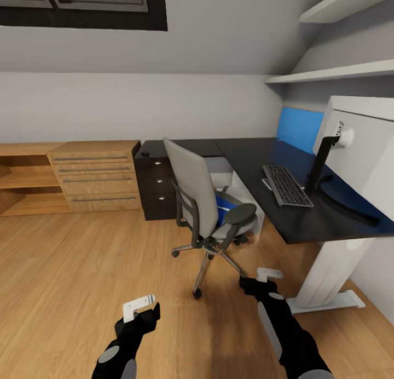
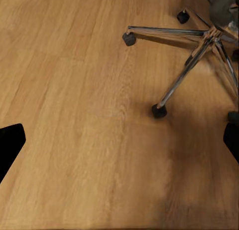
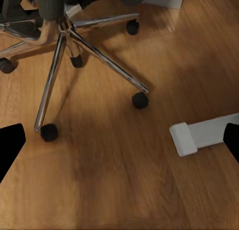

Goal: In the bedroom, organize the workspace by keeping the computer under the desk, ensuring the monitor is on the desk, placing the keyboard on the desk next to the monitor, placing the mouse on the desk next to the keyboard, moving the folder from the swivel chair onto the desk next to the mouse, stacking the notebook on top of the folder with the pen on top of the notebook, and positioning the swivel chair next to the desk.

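Observation:
The grey swivel chair (image 1: 203, 201) stands on the wood floor just left of the black desk (image 1: 251, 154), its back turned towards me. A bright blue folder (image 1: 222, 209) lies on its seat. On the desk a dark keyboard (image 1: 287, 185) lies in front of the monitor (image 1: 358, 149), whose white back faces me. A pale box, probably the computer (image 1: 223, 174), shows under the desk behind the chair. My left gripper (image 1: 145, 313) and right gripper (image 1: 254, 285) hang low before the chair, both open and holding nothing. The chrome chair base (image 2: 199, 50) (image 3: 74, 45) lies just ahead of the left gripper (image 2: 119, 140) and the right gripper (image 3: 119, 140).
The desk's white leg and foot (image 1: 328, 275) (image 3: 204, 132) rest on the floor to the right of my right gripper. Black desk drawers (image 1: 156, 187) and a light wood drawer unit (image 1: 96, 173) line the back wall. A blue wall panel (image 1: 298, 128) is behind the desk.

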You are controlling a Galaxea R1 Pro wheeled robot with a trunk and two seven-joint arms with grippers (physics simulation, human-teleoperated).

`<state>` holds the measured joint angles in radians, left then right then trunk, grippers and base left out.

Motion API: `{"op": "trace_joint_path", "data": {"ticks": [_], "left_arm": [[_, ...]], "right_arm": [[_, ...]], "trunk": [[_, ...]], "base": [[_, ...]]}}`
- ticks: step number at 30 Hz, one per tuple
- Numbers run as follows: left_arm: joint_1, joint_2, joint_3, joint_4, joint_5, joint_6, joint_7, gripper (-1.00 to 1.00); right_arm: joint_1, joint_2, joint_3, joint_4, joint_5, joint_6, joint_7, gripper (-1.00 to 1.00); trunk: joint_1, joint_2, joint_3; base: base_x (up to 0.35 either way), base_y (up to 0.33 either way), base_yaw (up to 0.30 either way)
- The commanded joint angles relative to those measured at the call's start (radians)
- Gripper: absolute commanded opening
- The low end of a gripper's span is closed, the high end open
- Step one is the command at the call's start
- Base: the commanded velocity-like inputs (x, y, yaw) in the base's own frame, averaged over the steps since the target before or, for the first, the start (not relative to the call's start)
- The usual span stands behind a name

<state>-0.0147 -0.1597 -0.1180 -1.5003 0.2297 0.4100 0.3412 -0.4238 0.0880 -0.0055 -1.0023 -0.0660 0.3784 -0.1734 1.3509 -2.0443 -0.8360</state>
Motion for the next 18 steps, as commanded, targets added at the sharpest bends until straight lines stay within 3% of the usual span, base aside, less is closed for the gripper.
{"op": "trace_joint_path", "data": {"ticks": [1,5,6,9,18], "left_arm": [[-0.001,0.002,-0.013,-0.001,0.01,0.003,0.009,1.0],[-0.001,0.005,-0.053,-0.01,0.01,0.004,0.028,1.0],[-0.001,0.005,-0.067,-0.015,0.01,0.006,0.074,1.0],[-0.001,0.005,-0.075,-0.017,0.011,0.007,0.107,1.0],[-0.001,0.006,-0.187,-0.01,0.01,0.007,0.178,1.0]], "right_arm": [[0.0,0.0,-0.001,0.002,-0.007,-0.002,-0.005,1.0],[0.013,0.0,-0.001,-0.006,-0.007,-0.015,-0.005,1.0],[0.02,-0.003,-0.001,-0.015,-0.006,-0.02,-0.006,1.0],[0.023,-0.01,0.0,-0.02,-0.006,-0.02,-0.006,1.0],[0.026,-0.026,0.002,-0.02,-0.005,-0.032,-0.007,1.0]], "trunk": [[0.004,-0.008,-0.004],[0.019,-0.036,-0.017],[0.023,-0.043,-0.02],[0.034,-0.064,-0.029],[0.069,-0.127,-0.057]], "base": [[0.0,0.0,0.0],[0.0,0.0,0.0],[0.0,0.0,0.0],[0.0,0.0,0.0],[0.0,0.0,0.0]]}}
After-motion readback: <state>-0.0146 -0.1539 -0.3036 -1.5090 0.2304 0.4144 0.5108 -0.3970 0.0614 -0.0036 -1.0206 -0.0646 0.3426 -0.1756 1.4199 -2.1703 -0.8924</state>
